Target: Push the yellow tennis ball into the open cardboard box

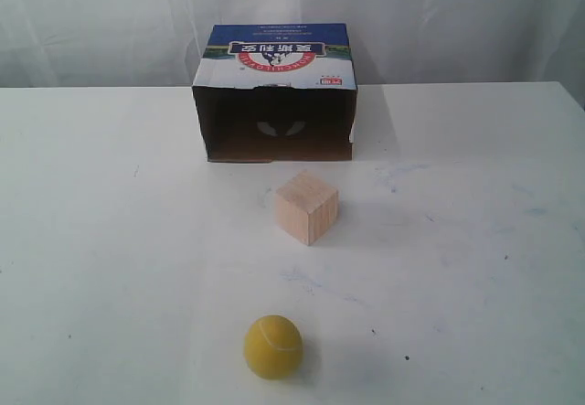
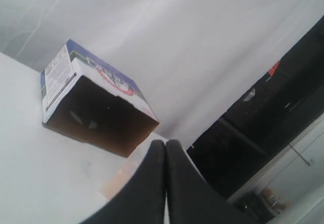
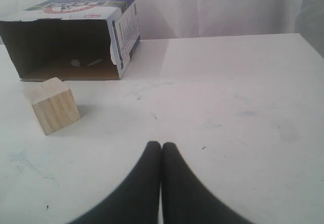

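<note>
The yellow tennis ball (image 1: 272, 346) rests near the front edge of the white table (image 1: 110, 240), with a pale seam showing. The open cardboard box (image 1: 275, 92) lies at the back, its dark opening facing the ball; it also shows in the left wrist view (image 2: 96, 105) and the right wrist view (image 3: 71, 37). Neither arm appears in the exterior view. My left gripper (image 2: 165, 143) is shut with nothing in it, far from the box. My right gripper (image 3: 161, 145) is shut and empty above bare table. The ball is out of both wrist views.
A pale wooden cube (image 1: 307, 207) stands between the ball and the box opening; it also appears in the right wrist view (image 3: 53, 105) and, partly hidden, in the left wrist view (image 2: 120, 181). A white curtain (image 1: 439, 12) hangs behind the table.
</note>
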Robot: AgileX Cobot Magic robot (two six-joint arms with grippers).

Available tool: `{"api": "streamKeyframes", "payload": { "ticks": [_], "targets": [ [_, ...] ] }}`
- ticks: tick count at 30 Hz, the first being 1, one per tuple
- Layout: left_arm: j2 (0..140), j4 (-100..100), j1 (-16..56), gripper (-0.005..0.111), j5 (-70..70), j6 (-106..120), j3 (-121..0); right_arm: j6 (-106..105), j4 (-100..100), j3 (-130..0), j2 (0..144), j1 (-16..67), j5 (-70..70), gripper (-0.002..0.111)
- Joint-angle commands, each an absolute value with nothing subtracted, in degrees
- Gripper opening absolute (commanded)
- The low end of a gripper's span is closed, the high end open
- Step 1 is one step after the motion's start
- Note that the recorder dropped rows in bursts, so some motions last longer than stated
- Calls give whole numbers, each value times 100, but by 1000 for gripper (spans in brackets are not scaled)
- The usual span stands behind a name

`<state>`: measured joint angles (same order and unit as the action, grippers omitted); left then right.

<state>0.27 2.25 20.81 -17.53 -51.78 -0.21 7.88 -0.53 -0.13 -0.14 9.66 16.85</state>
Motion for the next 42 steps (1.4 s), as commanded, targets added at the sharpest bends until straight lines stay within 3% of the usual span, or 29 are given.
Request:
{"api": "streamKeyframes", "payload": {
  "ticks": [1, 6, 16, 34, 38, 42],
  "targets": [
    [0, 1970, 2070, 0, -1289, -6652, -125, 817, -66, 0, 0, 916, 1626, 0],
    [319, 3544, 2070, 0, -1224, -7928, -295, 817, -66, 0, 0, 916, 1626, 0],
    [2256, 4399, 2070, 0, -2013, -8265, -436, 817, -66, 0, 0, 916, 1626, 0],
    [7364, 6352, 2070, 0, -3543, -8230, -2642, 817, -66, 0, 0, 916, 1626, 0],
    [8156, 6405, 2622, 0, -3173, -8030, -3066, 817, -66, 0, 0, 916, 1626, 0],
    [8455, 6405, 3687, 0, -1780, -7767, -3592, 817, -66, 0, 0, 916, 1626, 0]
  ]
}}
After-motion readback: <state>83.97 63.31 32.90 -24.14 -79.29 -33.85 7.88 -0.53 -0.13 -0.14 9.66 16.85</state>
